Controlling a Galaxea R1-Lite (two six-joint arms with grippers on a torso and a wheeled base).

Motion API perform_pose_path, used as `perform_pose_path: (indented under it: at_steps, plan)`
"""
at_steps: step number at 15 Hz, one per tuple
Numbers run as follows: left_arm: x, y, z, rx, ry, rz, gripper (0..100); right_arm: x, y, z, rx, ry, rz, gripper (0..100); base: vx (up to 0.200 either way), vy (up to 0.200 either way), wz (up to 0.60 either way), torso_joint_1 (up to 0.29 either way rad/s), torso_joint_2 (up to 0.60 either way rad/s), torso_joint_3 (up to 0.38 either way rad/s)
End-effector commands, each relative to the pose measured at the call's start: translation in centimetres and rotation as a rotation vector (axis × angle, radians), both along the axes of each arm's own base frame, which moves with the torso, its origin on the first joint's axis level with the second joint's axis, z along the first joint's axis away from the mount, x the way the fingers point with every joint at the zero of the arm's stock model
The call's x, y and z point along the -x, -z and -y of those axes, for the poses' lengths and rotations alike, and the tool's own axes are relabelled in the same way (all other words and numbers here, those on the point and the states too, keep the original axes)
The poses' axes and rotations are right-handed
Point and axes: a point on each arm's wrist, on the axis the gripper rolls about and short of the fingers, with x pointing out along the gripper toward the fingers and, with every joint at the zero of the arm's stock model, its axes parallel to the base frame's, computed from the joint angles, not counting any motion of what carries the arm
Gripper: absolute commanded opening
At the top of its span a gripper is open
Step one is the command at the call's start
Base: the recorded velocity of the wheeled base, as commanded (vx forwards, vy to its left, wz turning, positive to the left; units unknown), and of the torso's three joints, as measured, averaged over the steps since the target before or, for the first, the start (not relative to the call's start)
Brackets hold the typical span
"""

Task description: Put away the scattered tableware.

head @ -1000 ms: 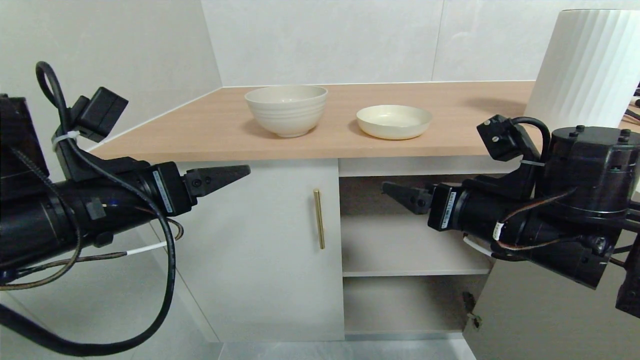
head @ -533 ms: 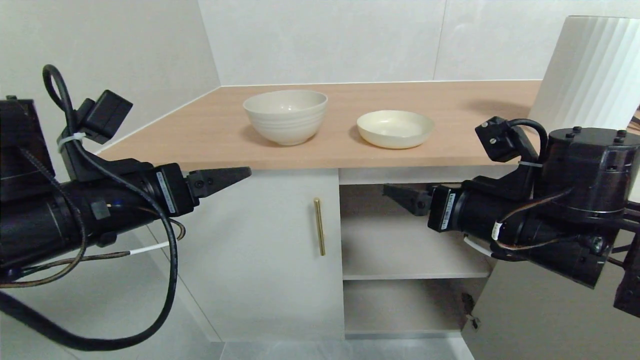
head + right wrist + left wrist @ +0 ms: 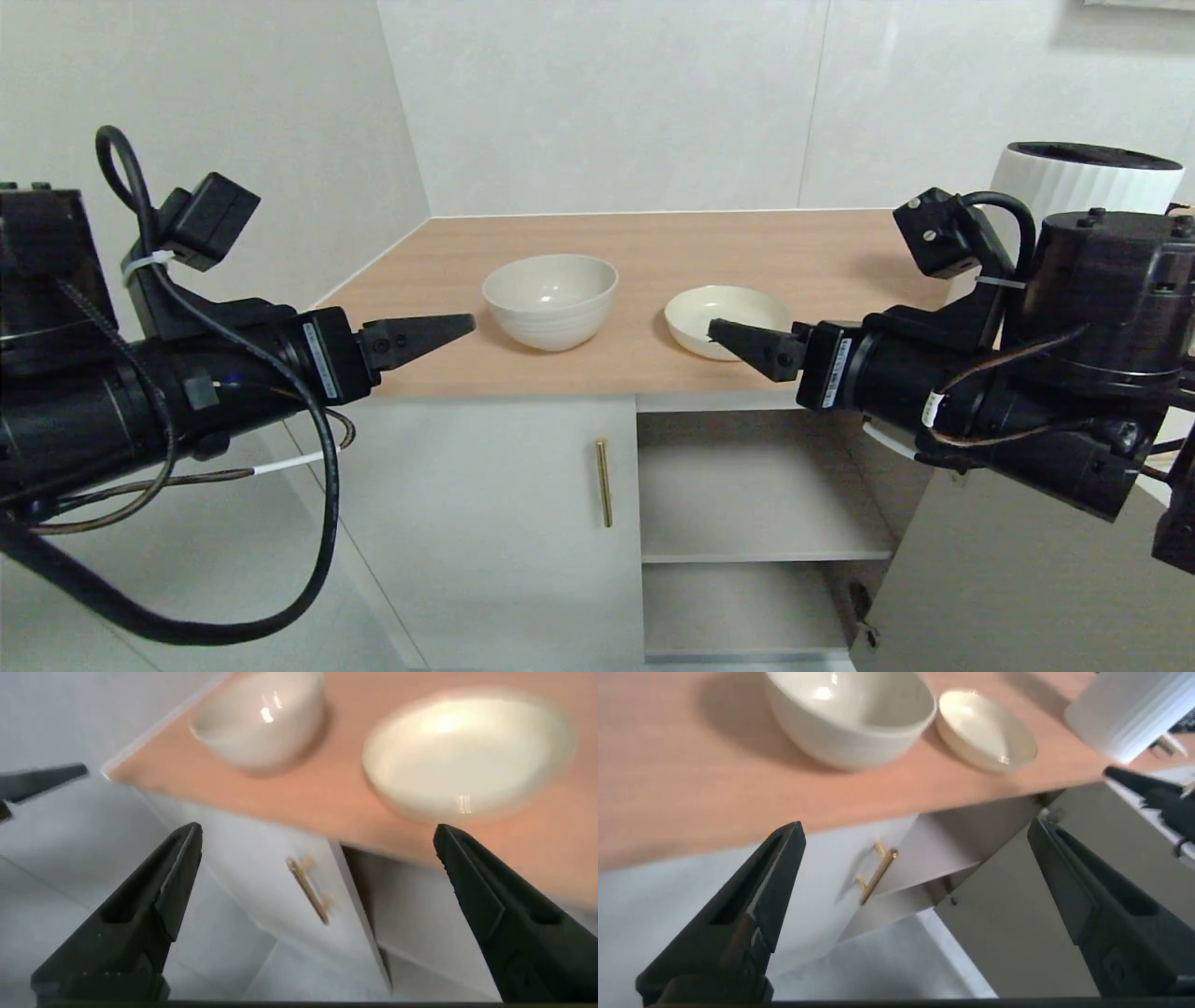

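A deep cream bowl (image 3: pixel 551 301) and a shallow cream dish (image 3: pixel 721 304) are set upright on the wooden countertop (image 3: pixel 607 238). They are near each other but apart, with the bowl toward the robot's left. The left gripper (image 3: pixel 457 325) is held in the air before the counter, on the bowl's left side and apart from it. In the left wrist view its fingers (image 3: pixel 738 924) are seen spread wide, with nothing between them. The right gripper (image 3: pixel 726 333) is held before the dish and is overlapped with the dish's near rim in the head view, so contact cannot be judged there. Its fingers (image 3: pixel 140 915) are likewise spread wide and nothing is gripped. Below the counter a white cabinet (image 3: pixel 485 523) is seen. Its left door is closed and fitted with a brass handle (image 3: pixel 604 483), and its right side is opened onto a shelf (image 3: pixel 766 509). What seems to be a ribbed white container (image 3: pixel 1074 173) is placed at the counter's right end, behind the right arm.
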Motion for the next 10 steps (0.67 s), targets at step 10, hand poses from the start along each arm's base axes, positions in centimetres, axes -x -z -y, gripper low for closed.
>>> perform_pose_path:
  at_steps: [10]
  plan:
    - [-7.6, -2.3, 0.0, -0.046, -0.182, -0.108, 100, -6.9, -0.9, 0.3, 0.171, 0.254, -0.077, 100, 0.000, 0.000, 0.00, 0.088, -0.25, -0.162]
